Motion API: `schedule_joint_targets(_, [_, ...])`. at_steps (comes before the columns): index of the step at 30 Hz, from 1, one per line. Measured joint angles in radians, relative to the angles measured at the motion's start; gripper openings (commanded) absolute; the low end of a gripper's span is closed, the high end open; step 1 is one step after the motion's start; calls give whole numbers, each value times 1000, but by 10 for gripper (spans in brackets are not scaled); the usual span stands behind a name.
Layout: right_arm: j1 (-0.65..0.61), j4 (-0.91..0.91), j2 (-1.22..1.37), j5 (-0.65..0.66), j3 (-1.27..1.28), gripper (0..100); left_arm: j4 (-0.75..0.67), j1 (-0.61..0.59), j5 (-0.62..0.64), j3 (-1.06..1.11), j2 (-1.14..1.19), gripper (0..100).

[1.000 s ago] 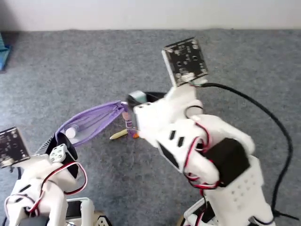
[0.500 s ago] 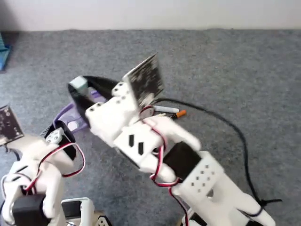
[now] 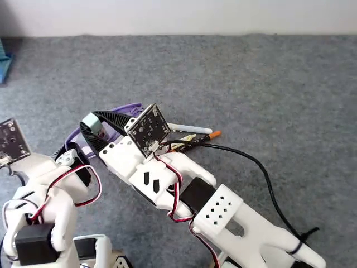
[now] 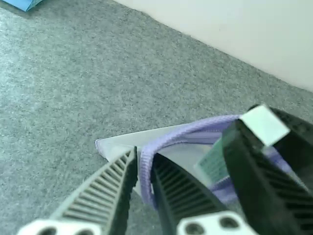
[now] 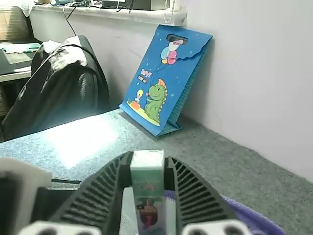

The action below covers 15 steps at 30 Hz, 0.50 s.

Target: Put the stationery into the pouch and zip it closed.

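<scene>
High view first: where's the pouch?

— The purple-edged pouch (image 3: 127, 108) is held up over the grey carpet (image 3: 262, 72) at the left, mostly hidden under the right arm. The left gripper (image 3: 68, 152) sits at its near end.

— Clamped on it?

— Yes. In the left wrist view the left gripper (image 4: 142, 164) is pinched tight on the pouch's purple edge band (image 4: 195, 132), with a pale panel showing beside it.

— And the right gripper?

— The right gripper (image 3: 103, 127) grasps a small box (image 3: 92, 119). In the right wrist view its ribbed fingers (image 5: 188, 196) squeeze the box from both sides. From the left wrist view the box hangs right at the pouch's mouth. I cannot tell whether its lower end is inside.

— Any label on it?

— A mint-green wrapper with a small cartoon picture. The lettering is too small to make out.

— Other stationery?

— A white marker (image 3: 192, 130) lies on the carpet just past the right arm's circuit board (image 3: 148, 127). A yellowish pen (image 3: 179, 147) lies beside it, partly covered by the black cable (image 3: 254, 163).

— What's around?

— A blue gift bag (image 5: 164, 81) printed with a green dinosaur and balloons leans on the wall (image 5: 254, 73); I can't read its writing. Beside it stands a chair (image 5: 29, 117) draped with a dark jacket (image 5: 58, 83).
</scene>
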Motion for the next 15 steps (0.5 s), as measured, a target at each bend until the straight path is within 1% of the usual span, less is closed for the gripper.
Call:
schedule_joint_targets(2, [0,0,0,2,0,203,0,0,0,0,0,13])
schedule_joint_targets(4, [0,5,0,9,0,191,0,0,0,0,0,13])
schedule_joint_targets(8, [0,80,0,15,-43,155,0,0,0,0,0,13])
schedule_joint_targets(11, [0,126,0,15,-104,149,0,-3,3,0,0,13])
schedule_joint_targets(13, [20,169,0,15,-149,149,0,-3,3,0,0,13])
schedule_joint_targets(15, [69,233,0,-25,-201,150,6,0,3,0,0,13])
